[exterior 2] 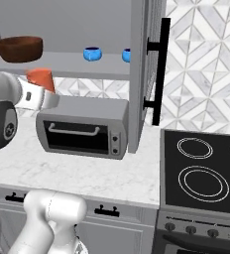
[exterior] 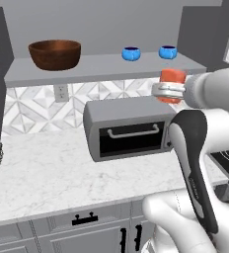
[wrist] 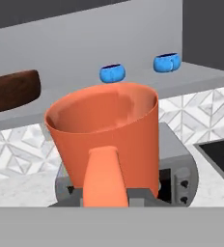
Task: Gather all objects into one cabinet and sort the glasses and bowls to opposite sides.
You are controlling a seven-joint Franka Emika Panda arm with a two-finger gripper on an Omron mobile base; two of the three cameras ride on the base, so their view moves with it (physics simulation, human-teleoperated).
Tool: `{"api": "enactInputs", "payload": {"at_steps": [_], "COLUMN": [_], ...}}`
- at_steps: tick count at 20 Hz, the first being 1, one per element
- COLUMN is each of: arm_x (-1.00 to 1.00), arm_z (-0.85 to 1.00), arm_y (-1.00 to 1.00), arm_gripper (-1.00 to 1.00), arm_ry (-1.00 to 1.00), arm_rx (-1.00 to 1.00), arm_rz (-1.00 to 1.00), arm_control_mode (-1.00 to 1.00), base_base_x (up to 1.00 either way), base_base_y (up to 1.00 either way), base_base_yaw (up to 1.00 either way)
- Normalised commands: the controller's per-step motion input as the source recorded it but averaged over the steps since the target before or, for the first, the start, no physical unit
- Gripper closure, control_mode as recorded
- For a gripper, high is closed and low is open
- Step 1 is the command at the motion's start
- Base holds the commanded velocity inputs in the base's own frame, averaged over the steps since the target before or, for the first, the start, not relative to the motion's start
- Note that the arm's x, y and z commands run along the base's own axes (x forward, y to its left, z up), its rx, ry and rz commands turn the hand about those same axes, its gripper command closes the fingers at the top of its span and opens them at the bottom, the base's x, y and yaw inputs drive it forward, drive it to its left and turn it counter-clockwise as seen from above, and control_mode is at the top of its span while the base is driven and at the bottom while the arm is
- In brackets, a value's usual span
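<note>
Gripper (exterior: pixel 169 92) clenched on orange-red vessel (exterior: pixel 172 79), held upright just below cabinet shelf (exterior: pixel 106 69)

White marble table (exterior: pixel 47 168) running up to the stove, grey drawer fronts (exterior: pixel 82 232) with black handles below. Behind it, a backsplash (exterior: pixel 32 106) of grey-and-white diamond tiles, a pale outlet plate (exterior: pixel 61 92) set in. Grey toaster oven (exterior 2: pixel 82 128) at the table's back, dark glass door, bar handle. At 3 o'clock in the right base view, a black glass cooktop (exterior 2: pixel 201 168) with ring burners, knobs (exterior 2: pixel 191 229) along its front. Even, flat light throughout.
</note>
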Motion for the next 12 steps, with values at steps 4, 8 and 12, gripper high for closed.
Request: {"api": "enactInputs", "payload": {"at_steps": [4, 8, 12], "arm_x": [0.09, 0.45, 0.82], "arm_z": [0.87, 0.37, 0.00], "arm_y": [0.00, -0.12, -0.18], "arm_gripper": [1.00, 1.00, 1.00], "arm_ry": [-0.27, -0.04, 0.07], "arm_rx": [-0.01, 0.00, 0.00], "arm_rz": [-0.14, -0.18, -0.12], "arm_control_mode": [-1.00, -1.00, -1.00], "base_base_x": [0.00, 0.00, 0.00], "base_base_y": [0.00, 0.00, 0.00], "base_base_yaw": [0.00, 0.00, 0.00]}}
